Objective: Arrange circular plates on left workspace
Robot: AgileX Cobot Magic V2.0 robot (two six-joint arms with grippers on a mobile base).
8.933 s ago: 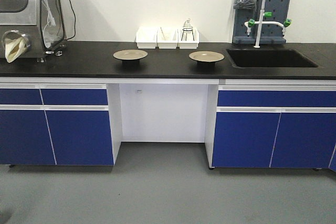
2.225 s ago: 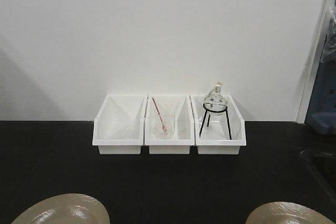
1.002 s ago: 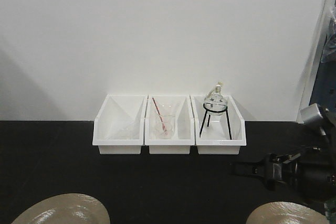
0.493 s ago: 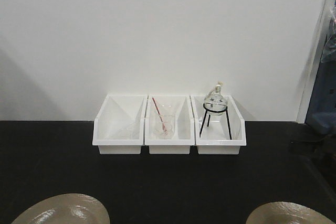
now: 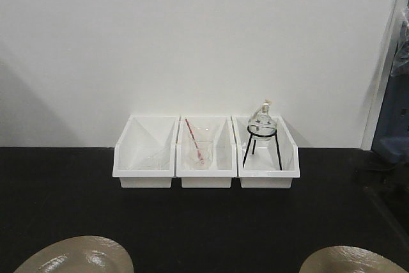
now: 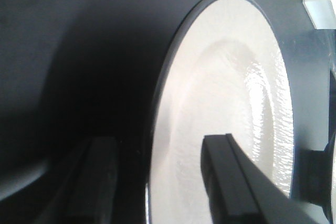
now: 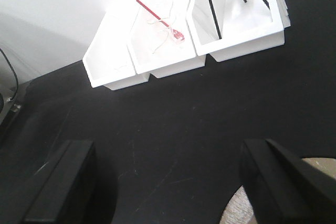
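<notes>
Two circular plates, glossy beige, lie on the black bench top (image 5: 64, 190), cut off by the front view's lower edge: one at the left (image 5: 77, 257), one at the right (image 5: 354, 261). In the left wrist view my left gripper (image 6: 164, 179) is open and straddles the rim of a plate (image 6: 231, 108): one finger (image 6: 100, 182) sits over the dark bench outside the rim, the other (image 6: 236, 182) over the plate's face. My right gripper (image 7: 168, 182) hangs open above bare bench. A sliver of plate (image 7: 239, 211) shows beside its right finger. Neither gripper shows in the front view.
Three white bins stand in a row against the back wall: an empty-looking one (image 5: 146, 161), one with a beaker and red rod (image 5: 199, 151), one with a round flask on a black tripod (image 5: 262, 121). A blue rack (image 5: 393, 119) stands far right.
Earlier the right arm reached across the right side of the front view above the right plate; it has left that view. Plates and bins have not moved.
</notes>
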